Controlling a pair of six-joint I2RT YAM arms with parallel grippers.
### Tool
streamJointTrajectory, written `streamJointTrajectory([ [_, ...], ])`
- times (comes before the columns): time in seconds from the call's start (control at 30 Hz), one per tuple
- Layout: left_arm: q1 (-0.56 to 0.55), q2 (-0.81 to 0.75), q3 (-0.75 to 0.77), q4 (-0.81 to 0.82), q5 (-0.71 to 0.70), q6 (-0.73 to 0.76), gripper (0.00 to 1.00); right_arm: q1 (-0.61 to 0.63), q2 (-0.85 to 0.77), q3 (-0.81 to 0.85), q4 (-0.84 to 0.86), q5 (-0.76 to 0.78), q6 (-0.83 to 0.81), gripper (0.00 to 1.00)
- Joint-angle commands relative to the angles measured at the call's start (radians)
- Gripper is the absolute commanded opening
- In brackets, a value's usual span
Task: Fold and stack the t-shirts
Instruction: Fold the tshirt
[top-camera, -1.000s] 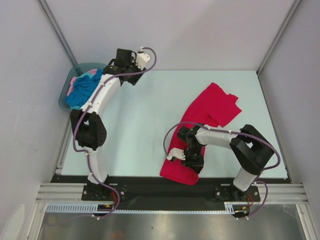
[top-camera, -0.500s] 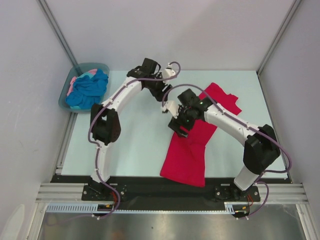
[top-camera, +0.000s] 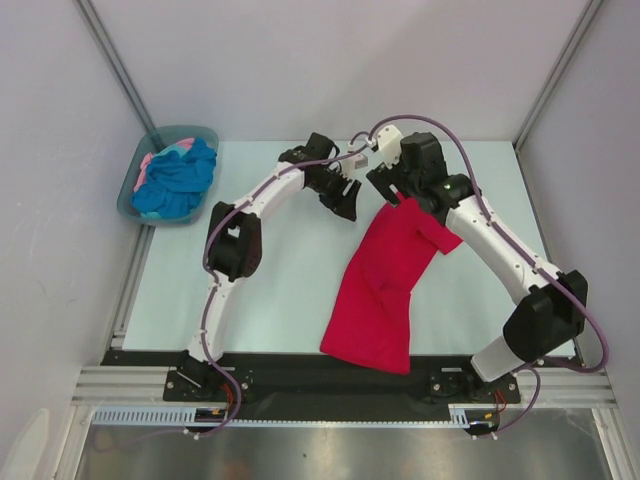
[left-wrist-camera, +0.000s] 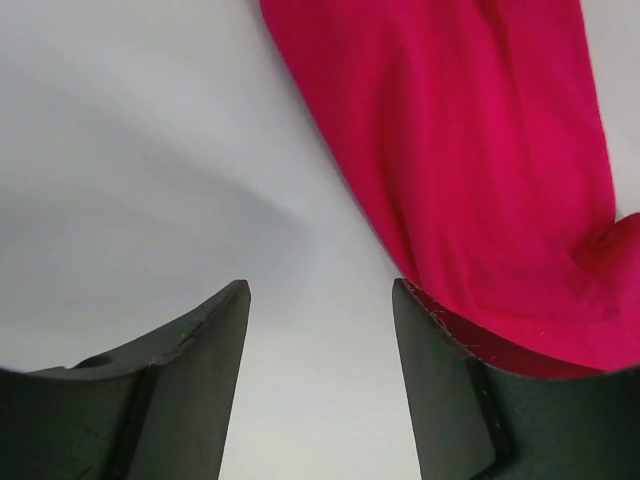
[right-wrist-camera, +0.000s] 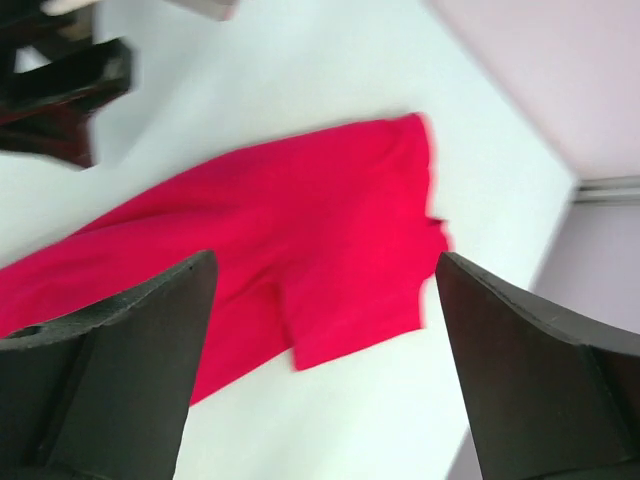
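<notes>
The crimson-red t-shirt (top-camera: 385, 280) lies as a long narrow strip on the table, running from the far middle to the near edge. My left gripper (top-camera: 345, 198) hovers open just left of its far end; in the left wrist view the left gripper (left-wrist-camera: 320, 300) has only bare table between its fingers, with the red cloth (left-wrist-camera: 480, 150) to its right. My right gripper (top-camera: 393, 188) stands wide open above the shirt's far end. In the right wrist view the right gripper (right-wrist-camera: 325, 258) holds nothing and the red shirt (right-wrist-camera: 300, 240) lies below. A turquoise-blue t-shirt (top-camera: 182, 178) and a pale pink t-shirt (top-camera: 148, 163) lie bundled in the tub.
The grey-teal tub (top-camera: 192, 131) sits at the table's far left corner. Grey walls close in the table at the back and both sides. The two wrists are close together over the far middle of the table (top-camera: 290, 260).
My right gripper opened, let go of the red shirt's near end and swung up to its far end. My left arm swung from the tub to the shirt's far end.
</notes>
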Motion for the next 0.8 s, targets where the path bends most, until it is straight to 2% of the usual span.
streamJointTrajectory([
  [0.0, 0.002, 0.006, 0.042, 0.070, 0.042, -0.082, 0.65, -0.018, -0.038, -0.047, 0.117, 0.208, -0.078, 0.96],
  [0.1, -0.005, 0.020, 0.039, 0.070, 0.099, -0.091, 0.65, -0.089, -0.075, -0.146, 0.263, 0.295, -0.131, 0.99],
  [0.23, -0.015, 0.037, 0.041, 0.075, 0.169, -0.101, 0.66, -0.205, -0.051, -0.155, 0.334, 0.398, -0.118, 1.00],
  [0.3, -0.019, 0.047, 0.041, 0.075, 0.206, -0.105, 0.65, -0.264, -0.014, -0.129, 0.325, 0.413, -0.092, 1.00],
  [0.33, -0.019, 0.055, 0.039, 0.076, 0.232, -0.112, 0.66, -0.331, -0.009, -0.110, 0.320, 0.389, -0.061, 1.00],
  [0.47, -0.025, 0.069, 0.036, 0.075, 0.251, -0.109, 0.66, -0.451, 0.032, -0.033, 0.256, 0.343, -0.036, 1.00],
  [0.57, -0.028, 0.084, 0.039, 0.076, 0.254, -0.102, 0.66, -0.494, 0.058, 0.018, 0.230, 0.355, -0.053, 1.00],
  [0.77, -0.032, 0.132, 0.059, 0.089, 0.269, -0.138, 0.66, -0.482, 0.043, 0.056, 0.196, 0.314, -0.043, 1.00],
])
